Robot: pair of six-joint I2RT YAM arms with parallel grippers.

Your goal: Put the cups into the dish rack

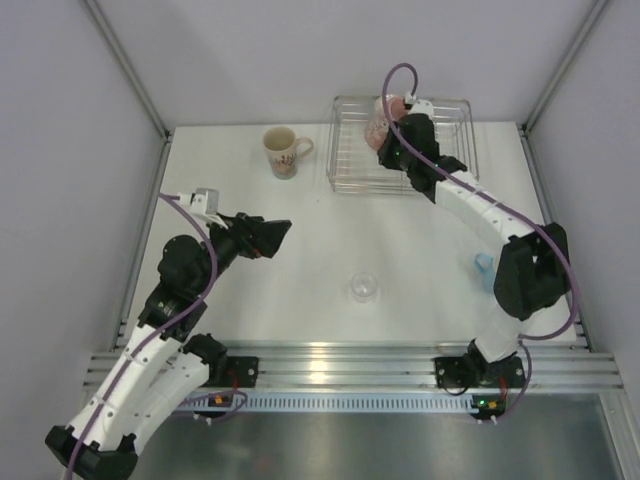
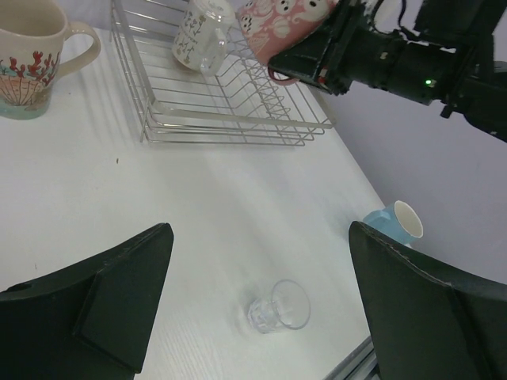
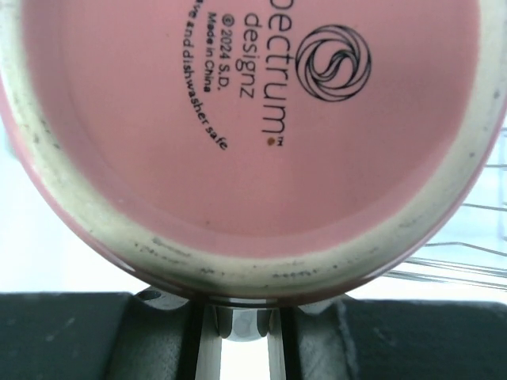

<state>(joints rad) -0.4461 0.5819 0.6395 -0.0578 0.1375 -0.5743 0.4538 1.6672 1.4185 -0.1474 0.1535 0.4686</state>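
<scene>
The silver wire dish rack stands at the back right; it also shows in the left wrist view. My right gripper is shut on a pink mug and holds it tilted over the rack's left part. The mug's pink base fills the right wrist view. A patterned white mug lies in the rack. A cream floral mug stands left of the rack. A small clear glass stands upright at table centre. A light blue cup lies by the right arm. My left gripper is open and empty, above the table, left of the small glass.
The white table is walled by grey panels left, right and behind. An aluminium rail runs along the near edge with both arm bases on it. The right arm reaches across the table's right side.
</scene>
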